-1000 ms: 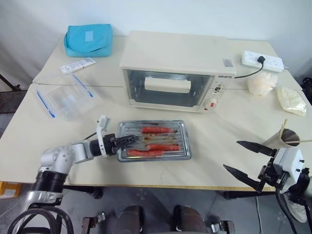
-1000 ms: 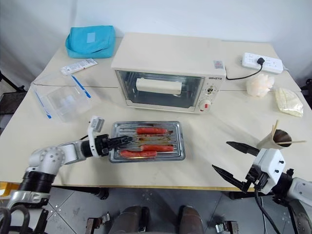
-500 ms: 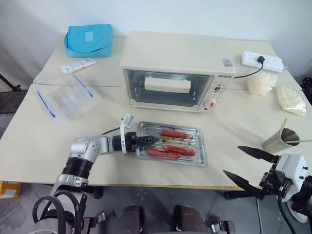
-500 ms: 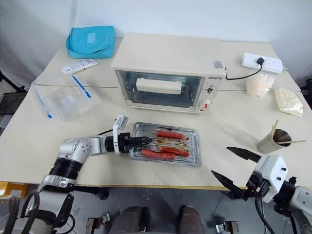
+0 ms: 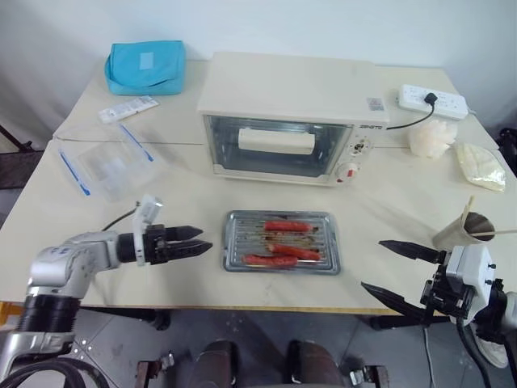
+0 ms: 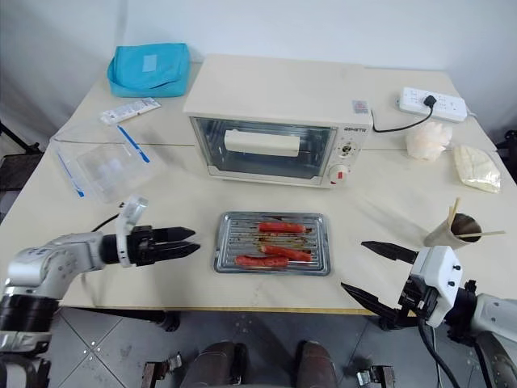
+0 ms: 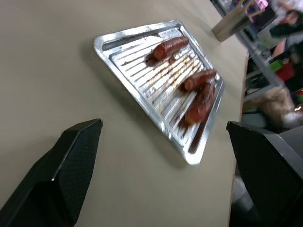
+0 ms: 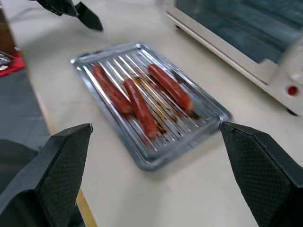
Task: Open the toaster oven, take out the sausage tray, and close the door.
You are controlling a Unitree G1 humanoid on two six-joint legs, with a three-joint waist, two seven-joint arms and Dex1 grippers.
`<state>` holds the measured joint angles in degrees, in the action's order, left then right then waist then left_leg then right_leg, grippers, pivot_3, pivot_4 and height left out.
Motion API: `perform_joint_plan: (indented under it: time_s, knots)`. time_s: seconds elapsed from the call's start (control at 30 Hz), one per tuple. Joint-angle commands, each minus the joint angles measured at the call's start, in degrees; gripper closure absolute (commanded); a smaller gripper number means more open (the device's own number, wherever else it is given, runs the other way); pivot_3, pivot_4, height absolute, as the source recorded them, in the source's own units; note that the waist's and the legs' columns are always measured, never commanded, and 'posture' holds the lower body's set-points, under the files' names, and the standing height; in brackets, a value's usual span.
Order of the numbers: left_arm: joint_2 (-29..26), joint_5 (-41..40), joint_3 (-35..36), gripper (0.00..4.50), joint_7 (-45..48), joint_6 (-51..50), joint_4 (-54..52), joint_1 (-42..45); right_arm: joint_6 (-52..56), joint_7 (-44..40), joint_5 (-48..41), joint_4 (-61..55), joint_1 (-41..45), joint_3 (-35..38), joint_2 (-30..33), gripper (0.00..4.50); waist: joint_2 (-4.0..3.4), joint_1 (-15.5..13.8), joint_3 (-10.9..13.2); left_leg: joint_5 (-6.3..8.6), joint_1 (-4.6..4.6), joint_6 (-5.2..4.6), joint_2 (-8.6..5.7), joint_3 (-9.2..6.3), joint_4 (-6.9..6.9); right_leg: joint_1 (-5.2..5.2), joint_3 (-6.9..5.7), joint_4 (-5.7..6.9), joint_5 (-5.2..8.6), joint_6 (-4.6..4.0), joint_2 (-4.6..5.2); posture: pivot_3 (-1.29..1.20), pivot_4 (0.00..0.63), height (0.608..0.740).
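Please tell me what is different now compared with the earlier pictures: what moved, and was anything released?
The left gripper let go of the sausage tray, opened, and drew back to the robot's left. Before release it had slid the tray to the right along the table. The toaster oven, its shut door and the open right gripper stayed as they were.

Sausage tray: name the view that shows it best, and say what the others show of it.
The right wrist view: the sausage tray is close, whole, and its three sausages stand distinct. The left wrist view shows it slanted and blurred. Both eye views show it small, on the table before the toaster oven.
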<state>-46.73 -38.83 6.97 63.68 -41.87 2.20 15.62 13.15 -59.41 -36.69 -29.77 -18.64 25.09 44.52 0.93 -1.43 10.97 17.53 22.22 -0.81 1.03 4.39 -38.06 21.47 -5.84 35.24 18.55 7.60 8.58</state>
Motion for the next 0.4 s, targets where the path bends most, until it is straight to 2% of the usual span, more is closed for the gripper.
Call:
perform_joint_plan:
  time_s: [0.03, 0.1, 0.27, 0.4]
  knots:
    - [0.3, 3.8, 7.3, 0.03, 5.7, 19.3, -4.0, -5.1, 1.1, -2.1, -2.5, 0.2, 1.7, 0.2, 1.4, 0.0, -0.01, 0.0, 0.0, 0.01, 0.01, 0.0, 0.01, 0.01, 0.01, 0.01, 0.0, -0.24, 0.0, 0.0, 0.01, 0.0, 0.15, 0.74]
    - [0.3, 8.0, 7.8, 0.03, 4.5, 26.2, -4.3, -7.4, 1.4, -3.1, -2.7, 0.4, 2.7, -0.1, 1.8, 0.0, -0.02, -0.2, 0.0, 0.04, 0.02, 0.01, 0.02, -0.05, 0.02, -0.01, -0.04, -0.27, 0.0, -0.01, 0.04, 0.0, 0.15, 0.74]
    - [0.2, 9.0, 12.5, 0.03, 8.6, 37.7, -4.3, -12.9, 0.9, -8.1, -2.9, 0.7, 5.9, -3.1, 3.6, 0.0, -0.02, 0.2, 0.0, 0.13, 0.02, -0.02, 0.07, 0.01, 0.03, 0.0, -0.03, -0.27, 0.0, -0.01, 0.01, 0.0, 0.15, 0.74]
    - [1.1, 9.6, 12.3, 0.03, 6.6, 39.4, -3.4, -12.4, -1.8, -7.7, -0.4, 3.6, 8.1, -3.7, 2.6, 0.0, -0.02, 0.1, 0.0, 0.14, 0.0, -0.02, 0.07, 0.04, 0.01, 0.0, -0.04, -0.23, 0.0, -0.01, 0.0, 0.0, 0.15, 0.74]
